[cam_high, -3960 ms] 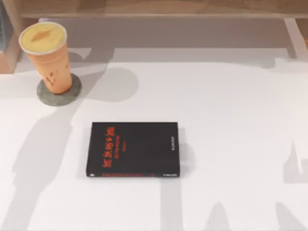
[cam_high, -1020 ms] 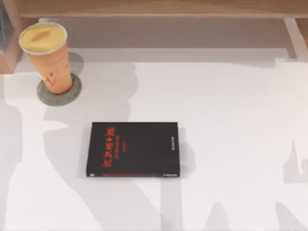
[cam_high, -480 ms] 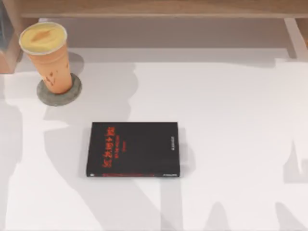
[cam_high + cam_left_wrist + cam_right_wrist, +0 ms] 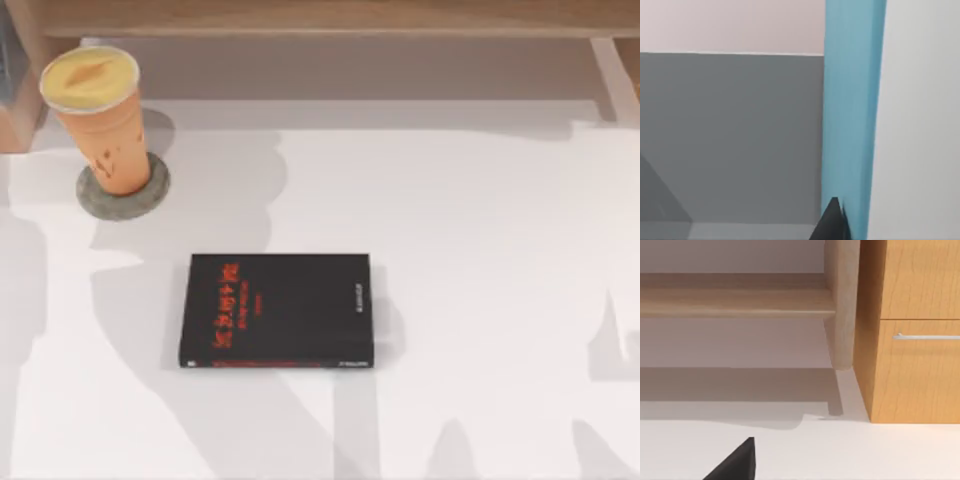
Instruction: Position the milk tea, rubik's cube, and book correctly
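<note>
Left wrist view: upright blue panel beside left jaws, grip unclear.

Black book cover: red lettering running along the cover's left part; characters cannot be read.
Black book cover, second line: smaller red print just beside the large lettering; cannot be read.
Black book, right part of cover: small pale mark; cannot be read.
Black book, near edge: thin red strip and a short pale mark; cannot be read.
Milk tea: no readable label.
Panel: plain light blue surface, no text.
</note>
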### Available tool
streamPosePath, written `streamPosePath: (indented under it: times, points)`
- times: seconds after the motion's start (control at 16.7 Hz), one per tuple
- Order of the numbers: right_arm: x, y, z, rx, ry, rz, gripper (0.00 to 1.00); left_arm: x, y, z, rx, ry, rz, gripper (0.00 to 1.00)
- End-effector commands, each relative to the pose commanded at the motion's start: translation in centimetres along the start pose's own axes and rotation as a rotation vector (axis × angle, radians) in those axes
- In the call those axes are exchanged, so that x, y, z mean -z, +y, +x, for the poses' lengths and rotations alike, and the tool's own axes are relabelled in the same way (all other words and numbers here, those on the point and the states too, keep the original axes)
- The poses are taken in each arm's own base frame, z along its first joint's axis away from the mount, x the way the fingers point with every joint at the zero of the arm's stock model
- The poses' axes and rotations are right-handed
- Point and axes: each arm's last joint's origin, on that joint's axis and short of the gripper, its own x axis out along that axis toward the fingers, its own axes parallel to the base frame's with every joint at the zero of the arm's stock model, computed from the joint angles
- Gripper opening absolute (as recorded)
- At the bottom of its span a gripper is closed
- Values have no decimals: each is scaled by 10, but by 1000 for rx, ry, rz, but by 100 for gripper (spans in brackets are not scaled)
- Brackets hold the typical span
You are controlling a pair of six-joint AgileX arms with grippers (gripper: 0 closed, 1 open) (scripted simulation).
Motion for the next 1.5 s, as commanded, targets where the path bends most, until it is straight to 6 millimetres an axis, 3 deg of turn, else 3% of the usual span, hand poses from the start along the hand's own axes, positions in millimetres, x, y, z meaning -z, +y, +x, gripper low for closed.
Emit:
streamPosePath:
  times: [1.2, 1.32, 1.5]
  points:
    - [0, 0, 0, 0, 0, 0, 100, -13, 0, -12, -10, -7, 13, 0]
    - [0, 0, 0, 0, 0, 0, 100, -28, -4, -21, -48, -39, 63, 0]
    - [0, 0, 0, 0, 0, 0, 100, -77, -26, -46, -152, -159, 200, 0]
